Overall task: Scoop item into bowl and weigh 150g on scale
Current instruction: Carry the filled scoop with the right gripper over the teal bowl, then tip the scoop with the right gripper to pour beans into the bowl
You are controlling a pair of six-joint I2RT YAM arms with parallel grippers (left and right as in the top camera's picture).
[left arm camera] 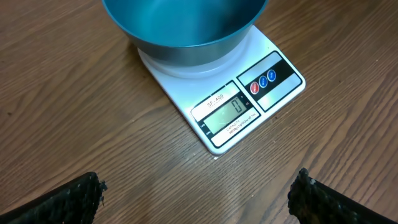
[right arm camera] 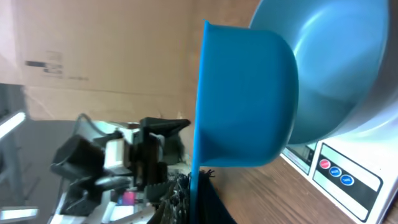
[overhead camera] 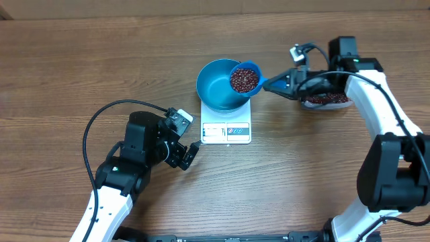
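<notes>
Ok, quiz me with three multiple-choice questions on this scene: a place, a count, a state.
1. Where is the scoop of beans? A) above the bowl's rim B) on the table C) in the tub
2. Round buttons on the scale? A) one B) five C) three
3. The left tool is? A) gripping the bowl B) open, empty C) gripping the scoop
Answers: A, the right tool holds it over the rim; C, one red, two blue; B, its fingers stand wide apart.

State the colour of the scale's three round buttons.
One red, two blue buttons; clearest in left wrist view.
</notes>
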